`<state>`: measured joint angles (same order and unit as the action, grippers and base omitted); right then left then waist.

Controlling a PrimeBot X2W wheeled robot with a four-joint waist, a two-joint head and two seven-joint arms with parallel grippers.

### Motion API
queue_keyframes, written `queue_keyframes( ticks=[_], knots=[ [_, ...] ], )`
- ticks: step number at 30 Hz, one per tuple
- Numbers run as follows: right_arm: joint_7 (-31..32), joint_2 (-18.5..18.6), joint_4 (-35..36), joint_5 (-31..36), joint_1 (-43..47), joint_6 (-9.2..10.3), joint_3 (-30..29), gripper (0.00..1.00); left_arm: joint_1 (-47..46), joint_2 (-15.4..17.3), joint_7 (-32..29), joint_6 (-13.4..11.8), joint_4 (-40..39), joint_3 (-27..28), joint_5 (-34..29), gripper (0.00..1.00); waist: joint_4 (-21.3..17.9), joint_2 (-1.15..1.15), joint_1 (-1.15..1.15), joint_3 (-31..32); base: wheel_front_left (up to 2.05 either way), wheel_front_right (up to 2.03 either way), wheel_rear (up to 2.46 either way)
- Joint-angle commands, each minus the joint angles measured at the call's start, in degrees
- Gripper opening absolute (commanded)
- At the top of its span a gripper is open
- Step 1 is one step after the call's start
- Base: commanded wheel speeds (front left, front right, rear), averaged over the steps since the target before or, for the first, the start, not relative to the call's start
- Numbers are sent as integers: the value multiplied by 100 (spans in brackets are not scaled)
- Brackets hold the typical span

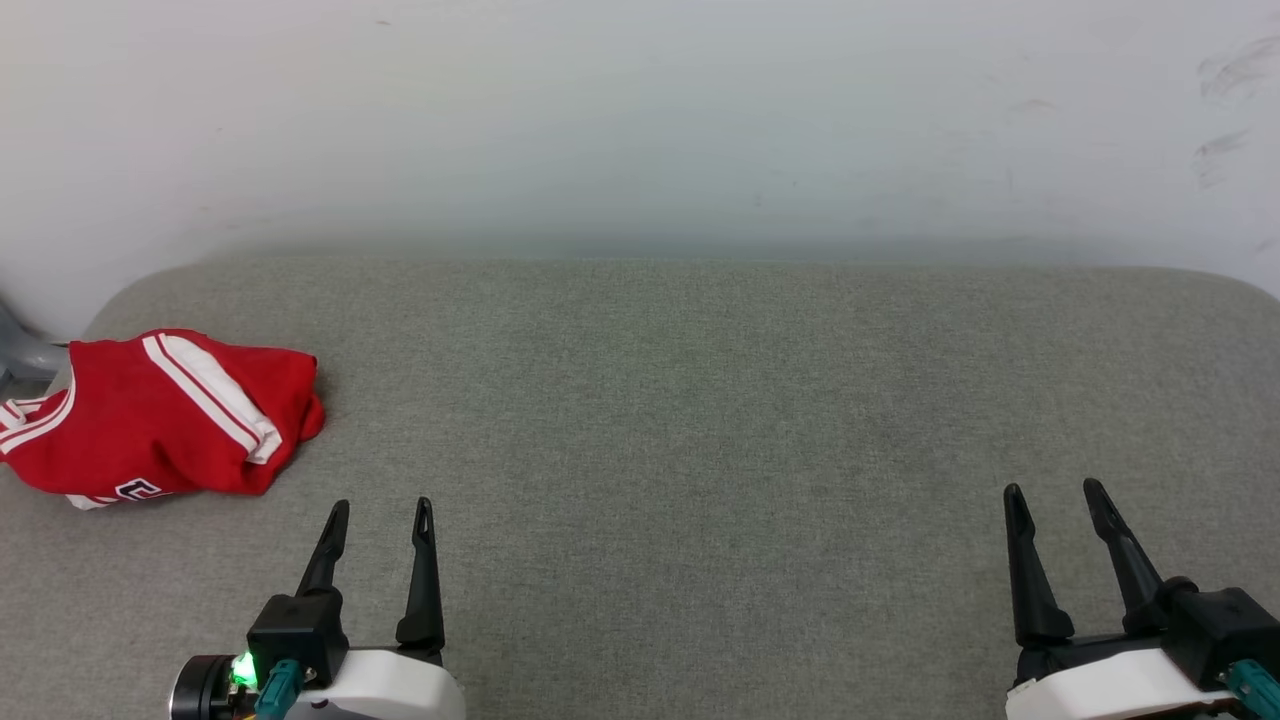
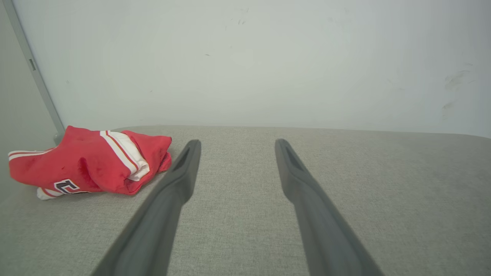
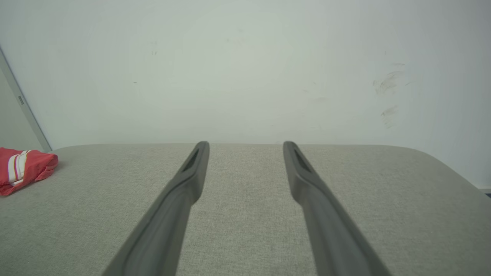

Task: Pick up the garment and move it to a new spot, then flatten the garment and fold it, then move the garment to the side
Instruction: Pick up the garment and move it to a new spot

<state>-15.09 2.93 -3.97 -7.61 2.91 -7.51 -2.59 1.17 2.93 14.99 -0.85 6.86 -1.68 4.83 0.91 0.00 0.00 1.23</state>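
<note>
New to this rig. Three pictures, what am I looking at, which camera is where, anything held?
It is a two-armed robot facing a grey padded table against a white wall. The wide picture comes from its head, looking down: left gripper at lower left, right gripper at lower right. The other two come from cameras on each wrist, looking along that arm's two dark fingers. A crumpled red and white shirt lies at the table's far left. Both jaws are open and hold nothing.

Grey fabric-covered surface, rounded far corners; crumpled red garment lying at far left edge.
</note>
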Motion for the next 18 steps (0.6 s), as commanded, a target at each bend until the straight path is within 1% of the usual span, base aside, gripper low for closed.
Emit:
queue_keyframes(
  ticks=[1, 11, 18],
  knots=[
    [-12, -9, -10, -14, 67, 4, 5, 100, 55, -7, 30, -17, -2, -6, 21, 100, 3, 0, 0, 1, 0, 0, 0],
    [-12, -9, 1, -2, 76, 4, 2, 100, 21, -7, 30, -32, 32, -16, 27, 100, 64, 0, 0, -2, 0, 0, 0],
    [-11, -9, 42, 11, 67, 4, 32, 100, -38, -7, 30, -68, 55, 35, -16, 100, 313, 0, 0, -1, 0, 0, 0]
  ],
)
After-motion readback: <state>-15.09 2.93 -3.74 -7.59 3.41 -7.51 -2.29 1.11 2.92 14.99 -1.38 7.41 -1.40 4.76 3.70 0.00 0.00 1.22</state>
